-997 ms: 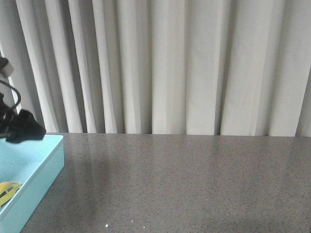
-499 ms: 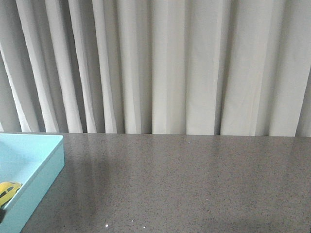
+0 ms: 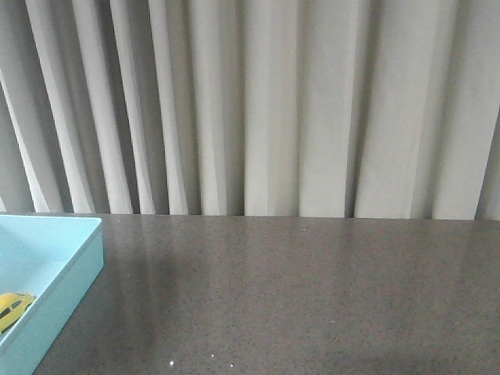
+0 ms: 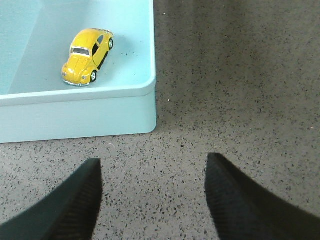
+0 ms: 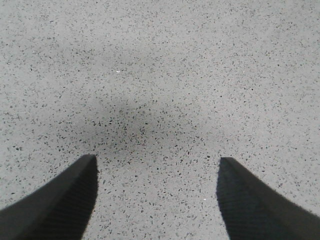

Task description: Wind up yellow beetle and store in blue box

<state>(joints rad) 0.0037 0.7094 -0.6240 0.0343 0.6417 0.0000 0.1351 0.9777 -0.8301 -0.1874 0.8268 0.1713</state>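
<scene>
The yellow beetle [image 4: 86, 56] stands on its wheels inside the blue box [image 4: 75, 116], near one corner; in the front view it [image 3: 12, 307] shows at the far left inside the box [image 3: 66, 291]. My left gripper [image 4: 152, 167] is open and empty over the bare table, outside the box and a short way from its wall. My right gripper [image 5: 156, 167] is open and empty over bare speckled tabletop. Neither gripper shows in the front view.
The grey speckled table [image 3: 312, 297] runs to a pale pleated curtain [image 3: 273, 109] at the back. The box sits at the table's left side, cut off by the front view's edge.
The left arm, seen a second ago above the box at the far left, has left the front view. The beetle and box have not moved.
</scene>
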